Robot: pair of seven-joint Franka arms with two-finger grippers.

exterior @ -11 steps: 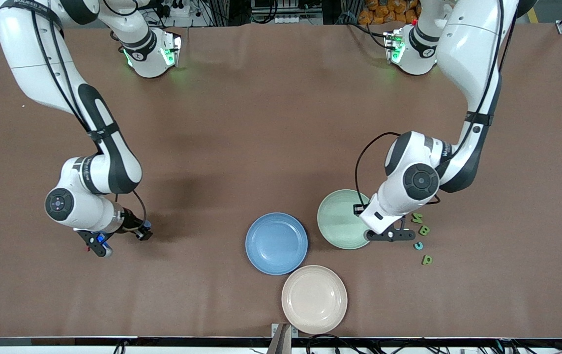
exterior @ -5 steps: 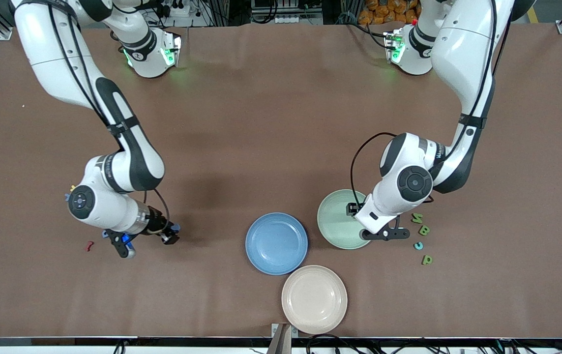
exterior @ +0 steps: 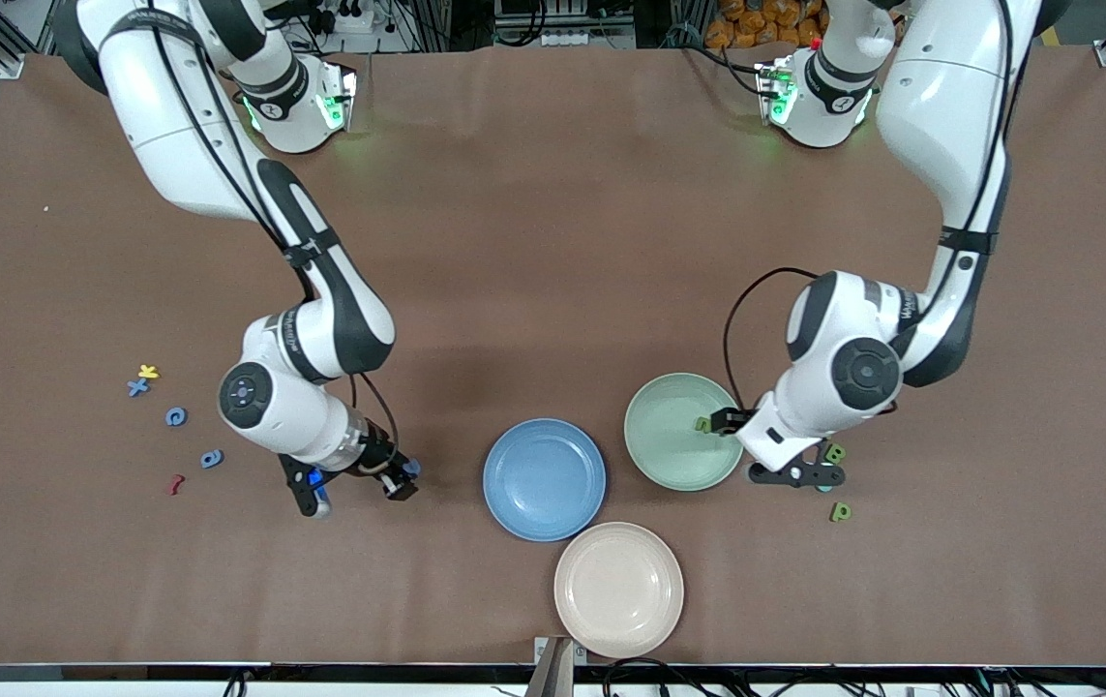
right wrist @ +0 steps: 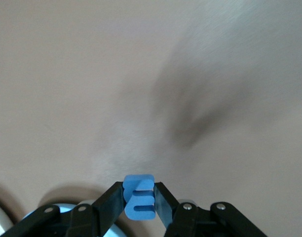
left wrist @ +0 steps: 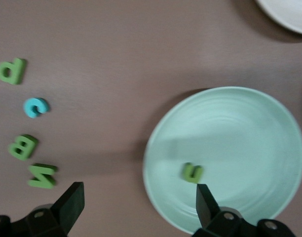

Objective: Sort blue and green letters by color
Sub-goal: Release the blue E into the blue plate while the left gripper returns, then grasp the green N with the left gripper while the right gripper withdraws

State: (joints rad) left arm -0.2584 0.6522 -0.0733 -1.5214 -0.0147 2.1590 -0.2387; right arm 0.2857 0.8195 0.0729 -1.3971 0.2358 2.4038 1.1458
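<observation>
Blue foam letter (right wrist: 139, 197), flat and matte, sits clenched in the right claw (exterior: 401, 478) over bare worktop (exterior: 553, 242); your blue plate (exterior: 544, 478) lies just ahead toward the left arm's end; the left claw (exterior: 773, 447) stands released above the green plate's (left wrist: 269, 123) rim, a green letter (left wrist: 192, 172) lying inside.

Evenly and brightly lit from overhead, with no harsh glare on the brown tabletop (exterior: 553, 242). Soft, broad shadows under both arms, darkest beside the right arm's wrist. Green glow spilling from the indicator lights at both bases (exterior: 320, 111). Front view sharp throughout, edges straight. Right wrist view smeared by motion blur, with a dark streaked shadow across the tabletop; only the blue letter (right wrist: 139, 196) in the claw crisp. Left wrist view slightly soft, perhaps from movement, with a faint shadow band across the green plate (left wrist: 269, 143).
</observation>
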